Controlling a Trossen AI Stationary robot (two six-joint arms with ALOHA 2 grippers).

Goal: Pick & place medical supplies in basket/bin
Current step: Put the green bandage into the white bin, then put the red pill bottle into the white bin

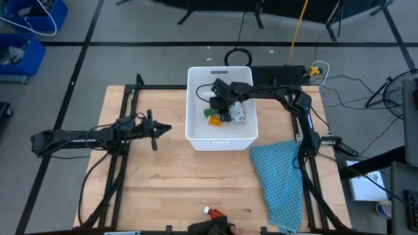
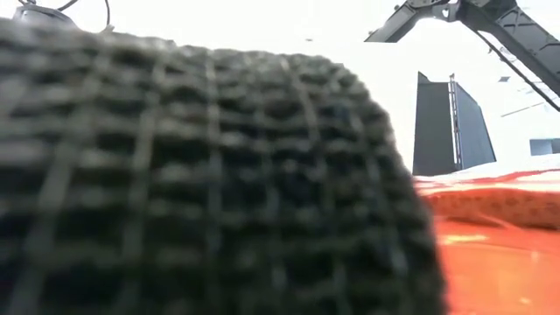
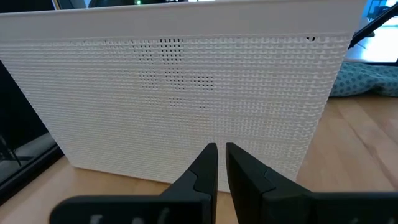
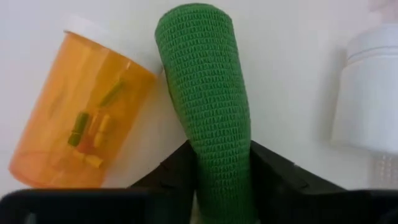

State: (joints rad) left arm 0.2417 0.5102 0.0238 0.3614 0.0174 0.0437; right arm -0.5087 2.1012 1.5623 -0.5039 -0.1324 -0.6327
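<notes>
At the table's 6 o'clock edge lies an orange-red bottle [image 1: 210,211]. The left gripper [image 3: 221,149] – fingers nearly together, empty – points at the bin's [image 1: 196,140] wall from 9 o'clock, arm stretched level. Beyond, the right arm bends down into the bin, its gripper [image 4: 221,163] open around a green roll [image 4: 208,93] – pill vial [image 4: 84,102] and white bottle [image 4: 370,93] beside.

A knitted green roll [image 4: 208,106], a translucent orange vial [image 4: 78,112] capped in white and a white bottle [image 4: 367,93] are seen inside the white perforated bin [image 1: 196,130], beside a teal speckled cloth [image 1: 277,176].
</notes>
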